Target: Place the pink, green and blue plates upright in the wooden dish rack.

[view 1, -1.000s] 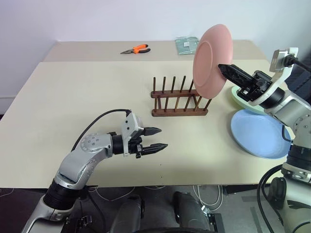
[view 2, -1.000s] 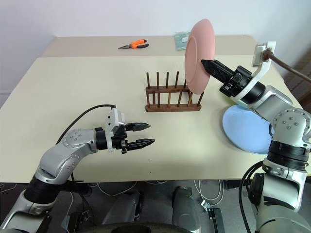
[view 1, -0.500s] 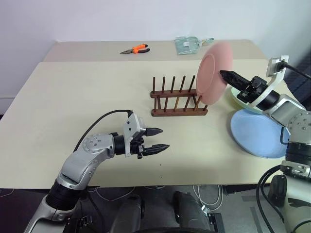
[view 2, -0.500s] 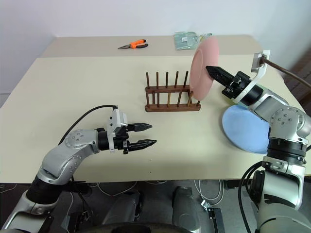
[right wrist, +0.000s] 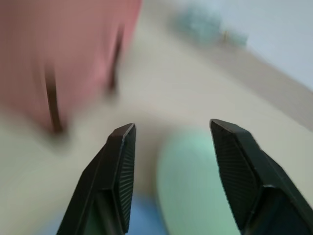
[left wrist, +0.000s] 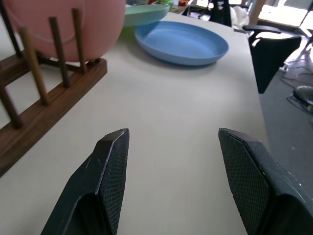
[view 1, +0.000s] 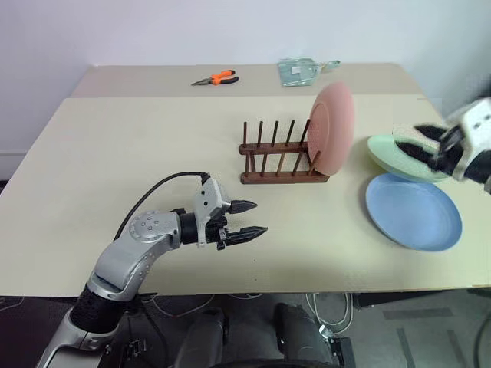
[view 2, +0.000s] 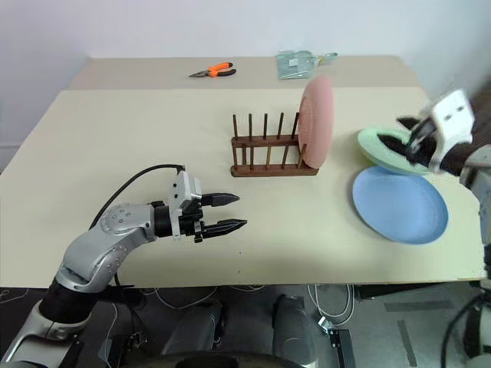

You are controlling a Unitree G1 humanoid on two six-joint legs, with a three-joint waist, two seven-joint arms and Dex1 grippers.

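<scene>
Since a second ago, the right hand has let go of the pink plate and swung away to the right, and the plate now stands upright on its edge in the right-hand end slot of the wooden dish rack, free of any grip. Right hand: blurred, fingers spread apart and empty, poised over the green plate; whether it touches that plate cannot be told. Green plate: tilted on the table, to the right of the rack, its near edge just beside or slightly over the far rim of the blue plate. Blue plate: flat on the table, nearer the front edge and well apart from the rack. Left hand: fingers open and empty, held level above the table in front of the rack, pointing to the right; in the left wrist view its two black fingers frame bare tabletop, with rack, pink plate and blue plate beyond. Far end of the table: orange-handled pliers and a clear plastic packet.
</scene>
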